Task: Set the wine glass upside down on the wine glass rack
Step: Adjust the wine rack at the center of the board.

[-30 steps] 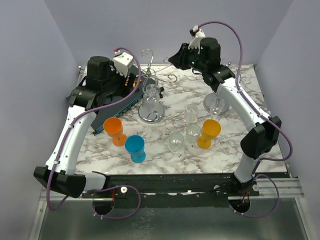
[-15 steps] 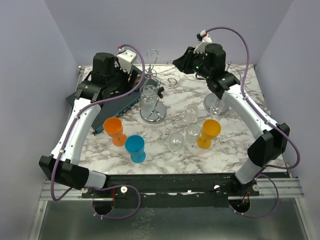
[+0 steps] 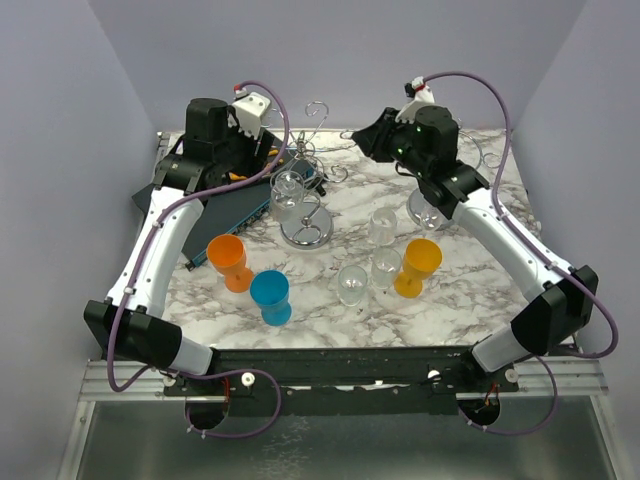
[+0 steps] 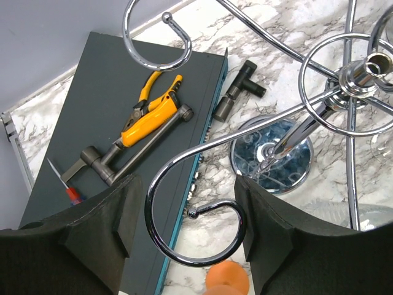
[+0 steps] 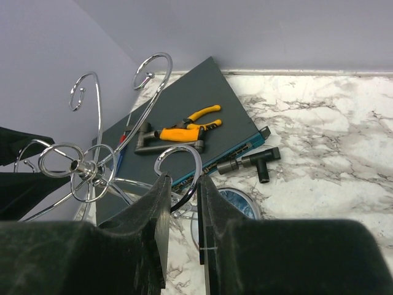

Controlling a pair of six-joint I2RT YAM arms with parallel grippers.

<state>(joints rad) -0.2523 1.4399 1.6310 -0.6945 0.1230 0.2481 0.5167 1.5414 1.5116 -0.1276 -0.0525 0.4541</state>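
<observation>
Released, the left jaws (image 4: pixel 184 209) straddle a curl of the wine glass rack (image 4: pixel 353 89). The wine glass (image 3: pixel 288 195) is just beside them, by the rack's stem, while the right jaws (image 5: pixel 182 203) clench another curl. Yellow pliers (image 4: pixel 147 120) lie on a dark case (image 4: pixel 80 110).

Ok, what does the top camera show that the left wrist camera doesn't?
Only the top view: both whole arms, the blue cup, the yellow cup and the clear glasses beside it. Only the left wrist: the red-tipped tool on the tray, and the left gripper close up, open. Both: the rack, the tray, the marble table and the orange cup.
</observation>
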